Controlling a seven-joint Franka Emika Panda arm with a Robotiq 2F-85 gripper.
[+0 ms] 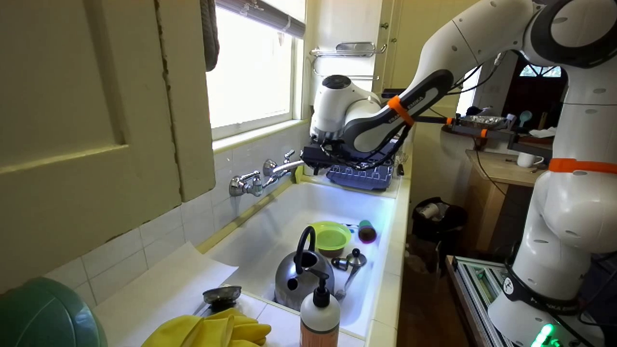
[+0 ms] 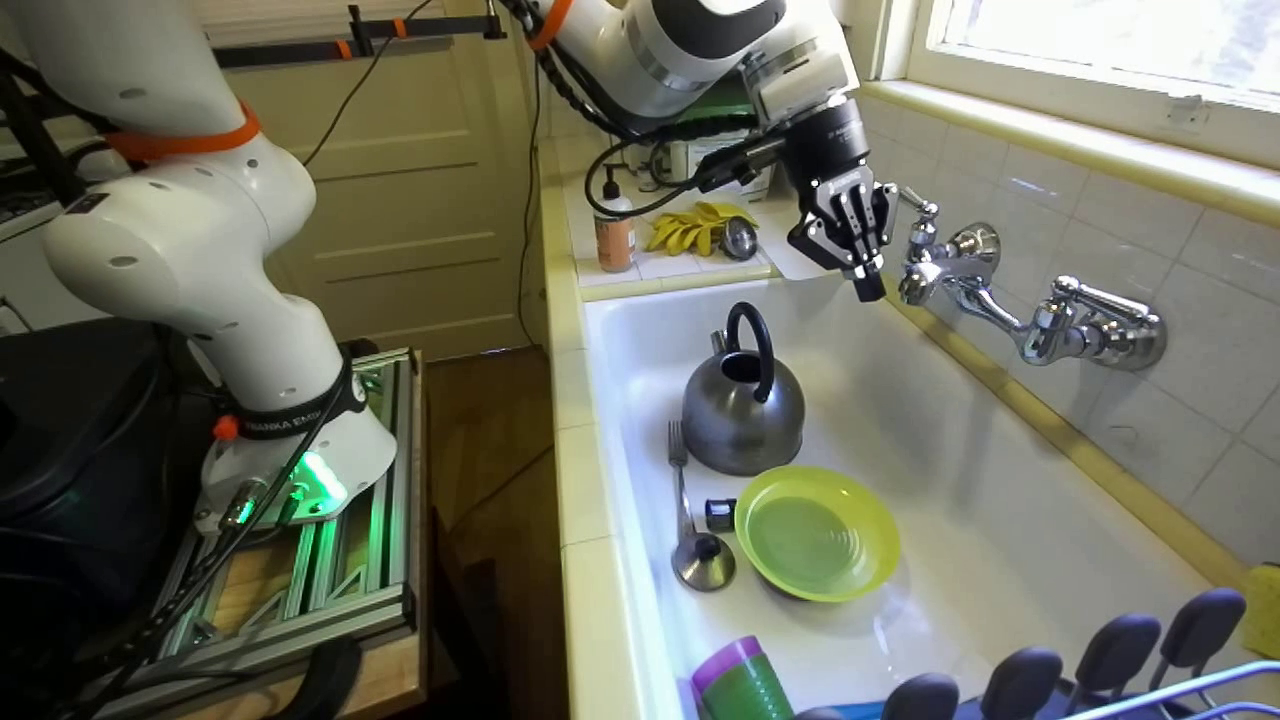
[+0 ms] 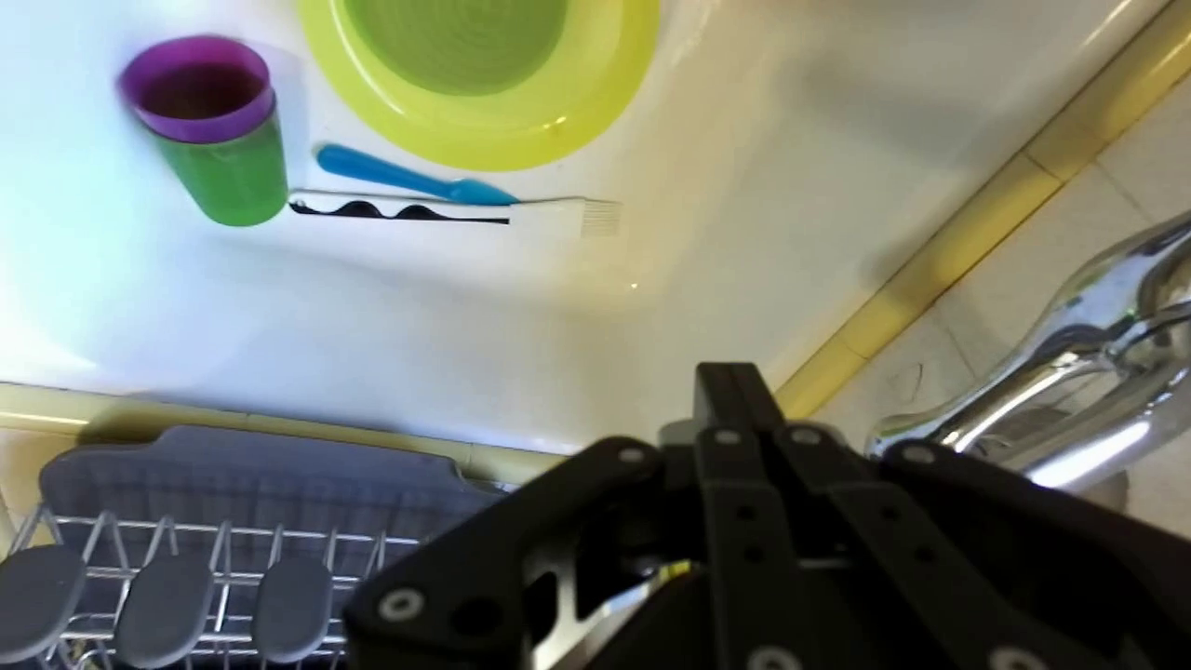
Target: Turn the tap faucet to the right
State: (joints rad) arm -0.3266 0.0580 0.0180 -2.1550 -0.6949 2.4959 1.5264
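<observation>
The chrome tap faucet (image 1: 277, 176) is fixed to the tiled wall above the sink. It also shows in an exterior view (image 2: 985, 295), with a small handle on each side. My gripper (image 2: 868, 285) points down over the sink, just out from the tap's near-kettle side. In the wrist view chrome tap bars (image 3: 1051, 354) lie right of my gripper (image 3: 735, 377). The black fingers are pressed together with nothing visible between them. In an exterior view a bright spout (image 1: 291, 166) reaches toward my gripper. I cannot tell whether they touch.
The white sink (image 2: 950, 450) holds a steel kettle (image 2: 745, 420), a yellow-green bowl (image 2: 880, 535), stacked cups (image 3: 223, 167) and cutlery. A dish rack (image 1: 364, 173) stands at one end. A soap bottle (image 1: 320, 313) and yellow gloves (image 1: 207, 332) are at the other.
</observation>
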